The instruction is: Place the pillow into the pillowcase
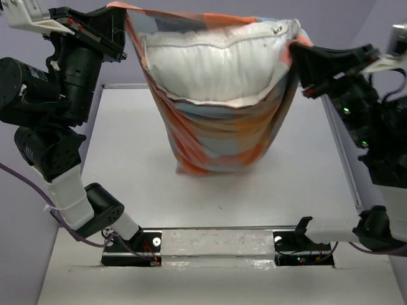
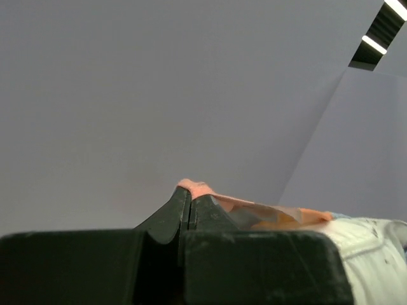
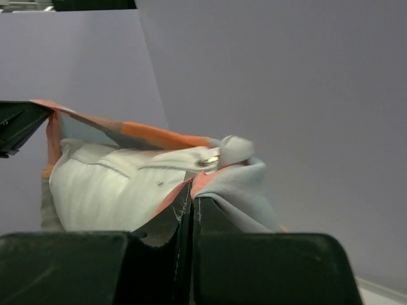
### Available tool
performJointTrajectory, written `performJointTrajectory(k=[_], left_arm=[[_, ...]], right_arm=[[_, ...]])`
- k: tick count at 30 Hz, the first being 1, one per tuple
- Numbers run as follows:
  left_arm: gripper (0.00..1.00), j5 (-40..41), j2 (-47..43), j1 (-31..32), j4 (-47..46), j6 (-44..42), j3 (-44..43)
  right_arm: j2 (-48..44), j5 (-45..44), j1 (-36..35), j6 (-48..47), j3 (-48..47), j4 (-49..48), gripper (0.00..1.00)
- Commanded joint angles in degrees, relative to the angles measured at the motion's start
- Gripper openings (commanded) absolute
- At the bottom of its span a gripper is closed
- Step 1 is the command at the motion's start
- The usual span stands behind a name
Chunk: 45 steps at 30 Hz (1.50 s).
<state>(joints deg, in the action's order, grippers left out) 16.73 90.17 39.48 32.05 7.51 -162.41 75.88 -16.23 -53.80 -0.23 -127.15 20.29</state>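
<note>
The checked orange, light-blue and grey-tan pillowcase [image 1: 219, 133] hangs above the table, its open mouth upward. The plump white pillow [image 1: 213, 63] sits inside it, its top showing in the mouth. My left gripper [image 1: 122, 24] is shut on the pillowcase's left top corner, seen pinched in the left wrist view [image 2: 191, 194]. My right gripper [image 1: 296, 46] is shut on the right top corner, seen pinched in the right wrist view [image 3: 191, 190]. The pillowcase [image 3: 235, 181] and pillow [image 3: 108, 184] also show there. The case's bottom hangs just above or on the table.
The white table [image 1: 127, 159] lies below, with a raised rail along its right edge [image 1: 343, 152]. Both arm bases [image 1: 219, 244] are bolted at the near edge. Plain purple-grey walls stand behind.
</note>
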Motion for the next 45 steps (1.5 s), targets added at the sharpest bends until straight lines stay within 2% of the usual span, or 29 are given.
performJointTrajectory(k=[1, 2, 3, 6, 7, 9, 10, 11, 12, 13, 16, 17, 20, 21, 23, 24, 26, 27, 30, 31, 33, 35, 37, 38, 39, 40, 42, 43, 45], left_arm=[[0.00, 6.9, 2.5, -0.4, 4.1, -1.6, -6.3], [0.00, 6.1, 2.5, -0.4, 2.0, -1.7, -5.6], [0.00, 2.5, 2.3, -0.4, -0.1, -1.5, -6.7], [0.00, -1.6, -3.7, -0.4, -8.7, -1.0, -5.0], [0.00, -2.0, -5.5, -0.4, -10.2, -1.3, -3.0], [0.00, -1.9, -9.2, -0.4, -14.6, -3.0, 3.5], [0.00, -0.7, -13.3, -0.4, -16.2, -3.7, 12.9], [0.00, 0.7, -15.3, -0.4, -19.5, -4.4, 17.9], [0.00, 2.8, -18.8, -0.4, -20.8, -5.4, 26.6], [0.00, 3.0, -20.4, -0.4, -23.3, -5.7, 30.4], [0.00, 3.9, -24.9, -0.4, -26.2, -6.3, 35.6], [0.00, 3.4, -25.4, -0.4, -27.2, -6.5, 34.6], [0.00, -2.2, -19.9, -0.4, -20.1, -6.5, 16.1], [0.00, -2.0, -18.6, -0.4, -18.1, -7.1, 14.2], [0.00, 4.7, -17.1, -0.4, -18.0, -13.2, 16.2], [0.00, 16.2, -16.6, -0.4, -20.9, -15.7, 23.9], [0.00, 20.0, -14.5, -0.4, -23.0, -19.6, 26.1], [0.00, 16.0, -11.5, -0.4, -20.0, -16.6, 17.8], [0.00, 10.5, -6.6, -0.4, -17.1, -13.8, -0.3], [0.00, 10.4, -6.7, -0.4, -17.8, -13.9, -1.8], [0.00, 12.0, -8.4, -0.3, -22.9, -15.1, 1.6], [0.00, 14.6, -12.2, -0.3, -29.3, -18.4, 14.4], [0.00, 17.4, -12.1, -0.3, -31.6, -21.8, 23.4], [0.00, 18.8, -10.8, -0.4, -31.6, -23.1, 23.9], [0.00, 21.0, -9.0, -0.4, -31.4, -24.4, 23.4], [0.00, 21.5, -4.5, -0.4, -30.4, -26.0, 19.4], [0.00, 22.5, 0.9, -0.5, -25.0, -26.7, 11.9], [0.00, 23.3, 7.0, -0.5, -23.4, -27.4, 1.5], [0.00, 24.5, 7.3, -0.5, -26.7, -29.4, 1.6]], right_arm=[[-3.7, -11.6, -0.1, -4.1, 12.3, -9.0, 0.00], [-0.6, -13.9, -0.1, -4.9, 9.0, -3.5, 0.00], [1.4, -12.6, -0.1, -5.8, 0.2, -1.6, 0.00], [1.5, -2.5, -0.1, -4.0, -14.7, -0.2, 0.00], [0.9, -0.8, -0.1, -3.1, -16.6, -0.1, 0.00], [-3.3, 2.2, -0.1, -0.8, -14.9, -1.3, 0.00], [-5.0, 2.8, -0.1, 0.0, -6.9, -2.3, 0.00], [-6.3, 2.9, -0.1, 0.1, -2.6, -3.3, 0.00], [-6.5, 0.0, -0.1, 1.6, 2.5, -3.3, 0.00], [-5.7, -2.6, -0.1, 1.6, 3.5, -1.7, 0.00], [-4.1, -0.6, -0.1, 2.1, 1.8, -1.4, 0.00], [-4.3, 1.2, -0.1, 2.2, -1.8, -2.0, 0.00], [-5.0, 8.5, -0.1, 2.3, -9.2, -3.0, 0.00], [-5.5, 8.5, -0.1, 2.3, -8.8, -3.1, 0.00], [-7.8, 6.0, -0.1, 2.3, -3.6, -6.5, 0.00], [-7.9, 2.6, -0.1, 1.9, 3.4, -7.7, 0.00], [-1.0, 0.0, -0.1, 1.3, 0.6, -2.7, 0.00], [1.6, 3.8, -0.1, 3.5, -5.8, 7.3, 0.00], [3.0, 14.1, -0.8, 8.1, -5.9, 9.2, 0.00], [2.8, 16.6, -1.4, 9.7, -5.7, 9.2, 0.00], [2.4, 23.1, -2.0, 13.2, -3.8, 9.6, 0.00], [-0.2, 28.0, -7.1, 16.7, 8.8, 6.4, 0.00], [-1.3, 23.4, -15.8, 16.5, 17.5, 2.7, 0.00], [-0.6, 21.8, -18.4, 16.4, 22.9, 1.9, 0.00], [0.6, 19.1, -20.9, 16.4, 24.0, 2.3, 0.00], [2.9, 18.0, -26.5, 16.2, 24.5, 2.3, 0.00], [5.6, 17.1, -32.0, 14.5, 22.8, 2.2, 0.00], [8.4, 14.3, -34.3, 12.4, 21.1, 2.9, 0.00], [10.4, 13.9, -37.1, 10.8, 18.5, 3.9, 0.00]])
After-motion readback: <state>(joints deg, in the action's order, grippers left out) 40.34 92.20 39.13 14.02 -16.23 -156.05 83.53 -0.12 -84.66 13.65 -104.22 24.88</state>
